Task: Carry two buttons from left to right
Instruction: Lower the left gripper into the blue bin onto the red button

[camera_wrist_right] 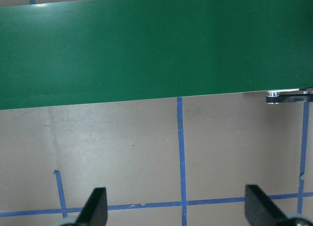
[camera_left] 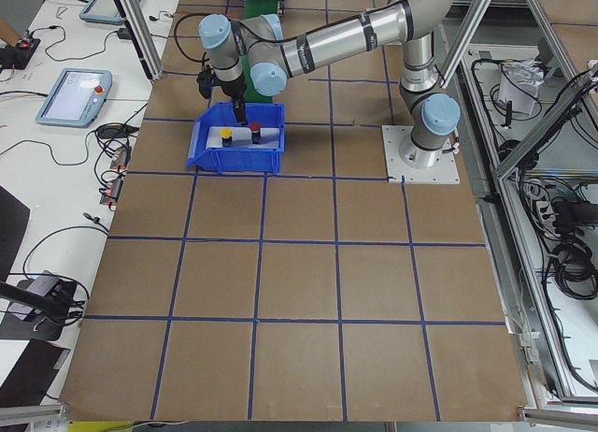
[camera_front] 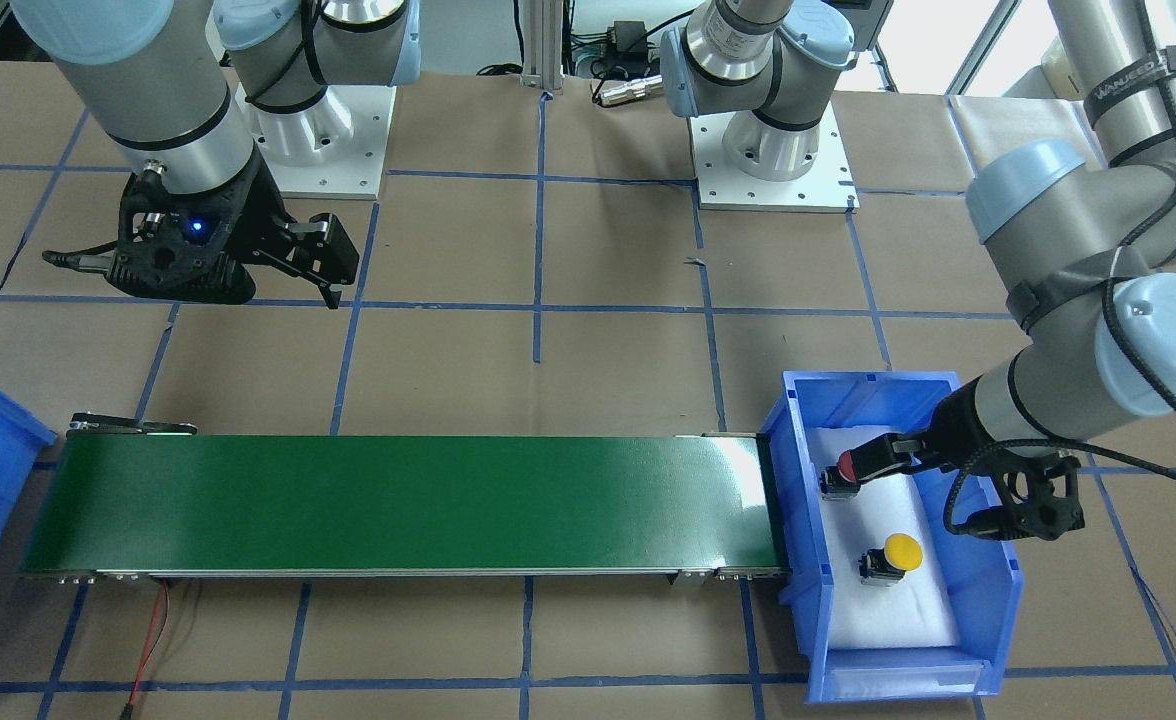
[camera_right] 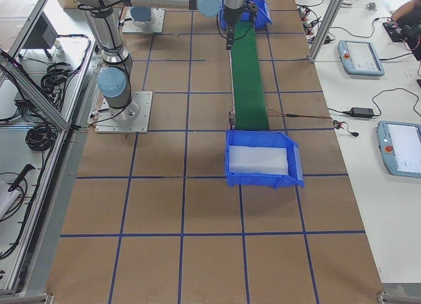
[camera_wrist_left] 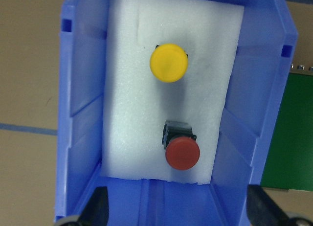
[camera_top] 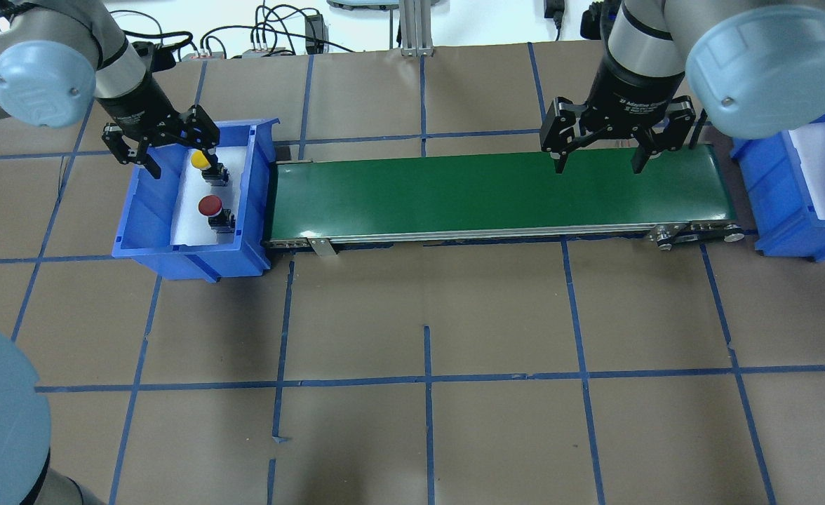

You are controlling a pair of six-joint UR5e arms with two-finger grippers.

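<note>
With your left end effector [camera_top: 179,153] spread open above the bin [camera_wrist_left: 78,89], a finger could clip the yellow button [camera_wrist_left: 168,63], seemingly close beside the red button [camera_wrist_left: 182,154], toppling it.

My worktop [camera_top: 497,449] is covered in brown paper, ruled into squares by blue tape [camera_top: 426,383]. Along the edge across from me runs a white side table [camera_right: 348,87] with a screen pendant [camera_right: 360,57] and loose cables [camera_right: 395,97]. An aluminium frame post [camera_right: 326,21] stands there, in bright, even light.

Overhead faces front; both share belt [camera_top: 497,196]
</note>
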